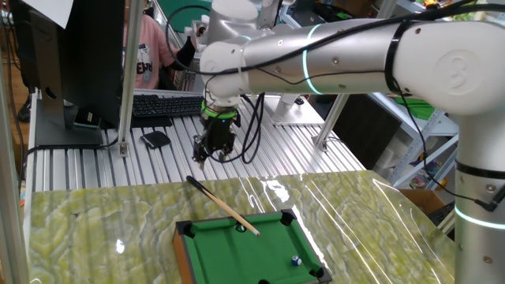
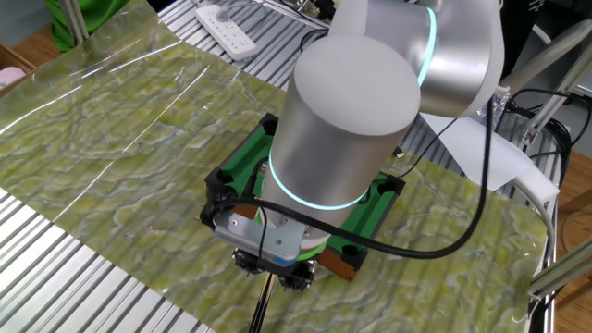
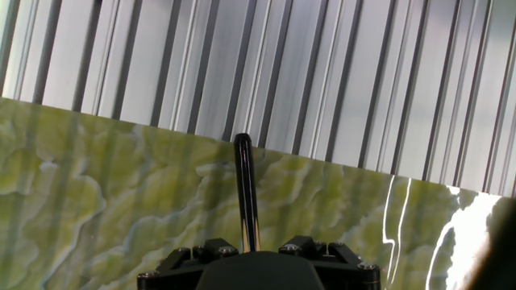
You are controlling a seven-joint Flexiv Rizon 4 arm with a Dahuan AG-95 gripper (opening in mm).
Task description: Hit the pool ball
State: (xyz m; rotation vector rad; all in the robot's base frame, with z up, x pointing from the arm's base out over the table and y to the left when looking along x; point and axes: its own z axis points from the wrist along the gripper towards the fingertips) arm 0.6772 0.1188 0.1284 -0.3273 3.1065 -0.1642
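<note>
Pool ball, tiny, blue with a white patch, lies on the green felt of the miniature pool table with a brown wooden frame and black corner pockets, near the table's right-hand rail in one fixed view and well apart from everything else on the felt. We count one such ball on the felt, and we also make out one small pale speck near the far rail beside the cue tip, too small for us to identify. One slim wooden cue stick with a dark butt lies tilted, its pale tip end over the felt and its dark butt reaching out past the far-left corner above the green marbled mat. From the hand view we see that dark butt running up the middle of the frame between the two finger bases of our black two-finger gripper, which points downward above the green marbled mat. We cannot tell how wide its jaws stand, and in one fixed view it hangs apart from the cue. In the other fixed view the arm hides most of the pool table.
</note>
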